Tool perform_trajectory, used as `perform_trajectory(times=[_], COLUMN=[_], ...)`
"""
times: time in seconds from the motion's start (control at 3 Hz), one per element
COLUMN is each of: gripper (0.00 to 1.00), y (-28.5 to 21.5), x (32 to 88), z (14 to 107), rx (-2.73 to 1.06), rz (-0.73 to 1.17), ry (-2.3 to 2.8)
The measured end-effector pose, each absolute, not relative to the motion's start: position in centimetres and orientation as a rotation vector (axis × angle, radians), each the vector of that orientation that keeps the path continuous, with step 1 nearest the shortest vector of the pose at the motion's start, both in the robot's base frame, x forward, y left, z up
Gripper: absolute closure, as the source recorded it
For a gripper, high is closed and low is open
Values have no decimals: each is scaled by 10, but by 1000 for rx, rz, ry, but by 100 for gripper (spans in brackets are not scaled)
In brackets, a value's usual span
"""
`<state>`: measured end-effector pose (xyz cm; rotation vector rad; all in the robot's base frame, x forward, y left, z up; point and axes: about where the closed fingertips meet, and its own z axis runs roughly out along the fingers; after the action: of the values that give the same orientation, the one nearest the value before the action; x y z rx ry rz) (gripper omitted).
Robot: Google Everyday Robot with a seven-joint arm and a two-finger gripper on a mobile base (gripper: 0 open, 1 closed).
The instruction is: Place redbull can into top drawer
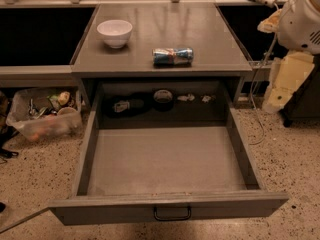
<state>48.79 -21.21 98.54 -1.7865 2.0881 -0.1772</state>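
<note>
The redbull can (173,56) lies on its side on the grey counter top (200,29), near the front edge, just right of centre. The top drawer (167,159) is pulled fully out below it, and the open part of its floor is bare. Its flat front panel with a dark handle (172,213) faces me. My arm (302,19) hangs at the right edge of the view. The cream-coloured gripper (283,82) is beside the counter's right side, well apart from the can and holding nothing that I can see.
A white bowl (115,32) stands on the counter at the back left. Small dark items, a tape roll (163,97) among them, lie at the drawer's back under the counter. A clear plastic bin (44,114) of clutter sits on the floor at left. A cable (257,119) trails at right.
</note>
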Motion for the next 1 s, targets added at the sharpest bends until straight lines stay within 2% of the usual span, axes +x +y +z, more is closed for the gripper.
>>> perform_trajectory(times=[0.67,1.0], gripper=[0,0], y=[-184,-148], x=[592,643], z=[987,975], rx=[-1834,-1880], rz=[-175,-115], ry=[1880,1781])
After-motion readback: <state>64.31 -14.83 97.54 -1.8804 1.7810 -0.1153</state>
